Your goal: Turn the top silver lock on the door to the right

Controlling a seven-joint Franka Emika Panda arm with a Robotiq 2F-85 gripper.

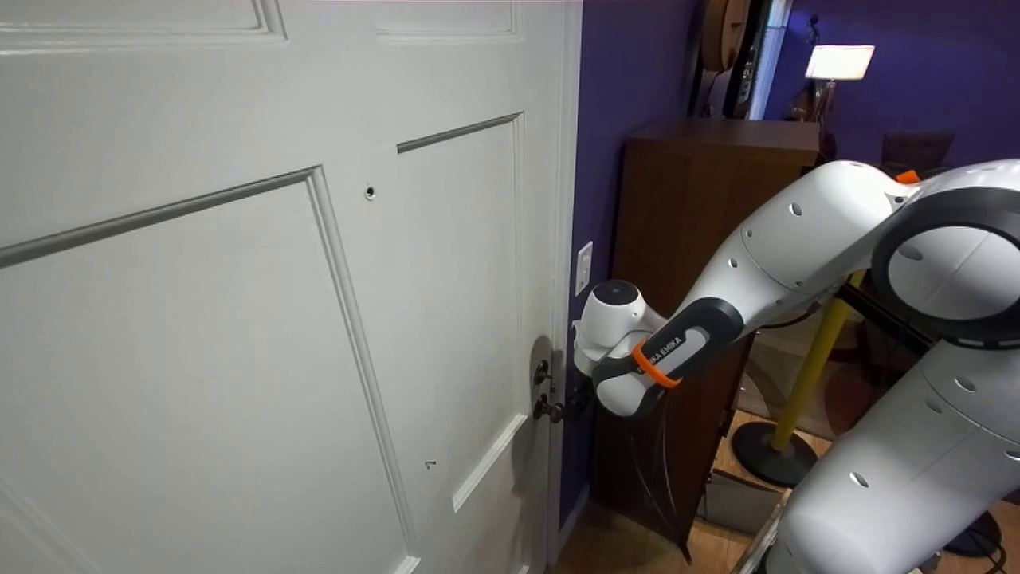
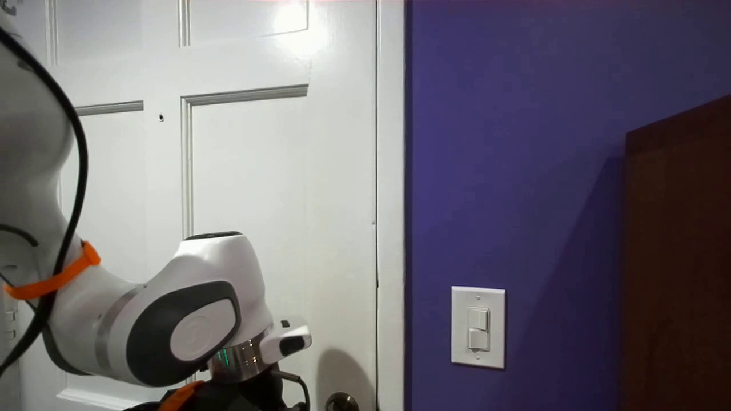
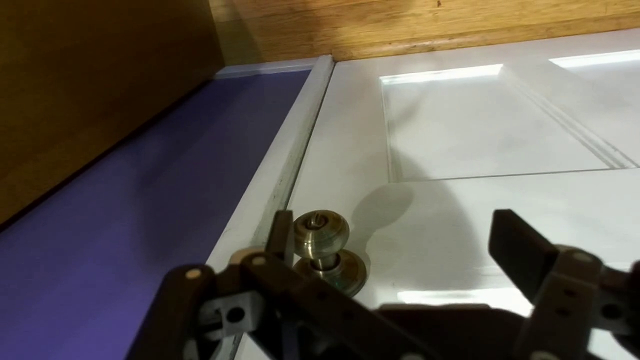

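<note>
The white panelled door (image 1: 446,263) is shown in both exterior views and in the wrist view (image 3: 450,220). The top lock (image 1: 543,371) is a small round metal fitting above the doorknob (image 1: 548,409) at the door's edge. A round metal fitting (image 2: 341,402), likely this lock, is cut off at the bottom of an exterior view. In the wrist view I cannot make out the lock; the doorknob (image 3: 321,235) shows there beside my left fingertip. My gripper (image 3: 400,240) is open and empty, its fingers wide apart. I cannot tell whether the fingertip touches the knob.
The white door frame (image 2: 391,205) and purple wall (image 2: 514,142) adjoin the lock side. A light switch plate (image 2: 478,327) is on that wall. A dark brown cabinet (image 1: 677,231) stands close beside the arm. A yellow post (image 1: 813,375) stands behind the arm.
</note>
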